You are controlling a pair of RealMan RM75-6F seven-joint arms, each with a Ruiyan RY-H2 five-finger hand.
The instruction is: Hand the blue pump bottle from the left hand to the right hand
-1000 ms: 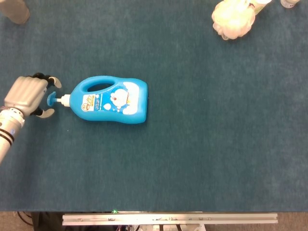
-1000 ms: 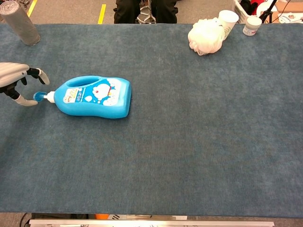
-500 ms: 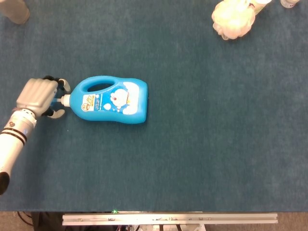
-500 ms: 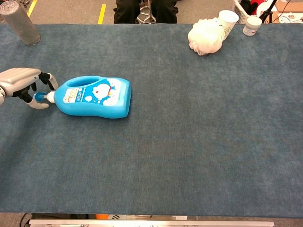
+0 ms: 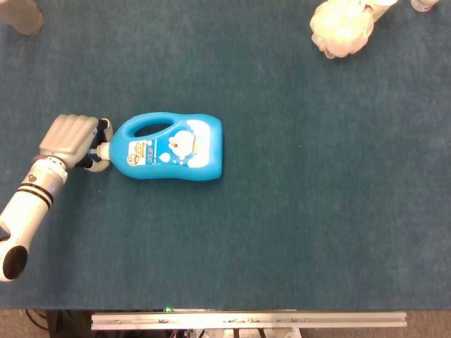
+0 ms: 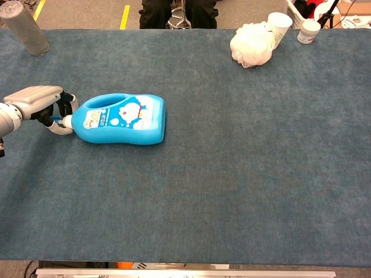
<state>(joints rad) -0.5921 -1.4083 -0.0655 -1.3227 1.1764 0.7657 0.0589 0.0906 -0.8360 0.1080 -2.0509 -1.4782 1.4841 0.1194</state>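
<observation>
The blue pump bottle (image 5: 169,148) (image 6: 122,119) lies on its side on the blue table cloth, left of centre, with its pump end pointing left. My left hand (image 5: 70,139) (image 6: 37,101) is right at that pump end. Its fingers are spread above and below the white pump neck, up against the bottle's shoulder. The hand hides the pump head. The fingers do not look closed on the pump. My right hand shows in neither view.
A white bath puff (image 5: 342,28) (image 6: 250,43) sits at the far right. Beside it are a paper cup (image 6: 280,23) and a small jar (image 6: 307,32). A grey cylinder (image 6: 23,26) stands at the far left corner.
My left hand has moved right over the pump head until its fingers straddle the neck. The bottle has slid slightly to the right.
</observation>
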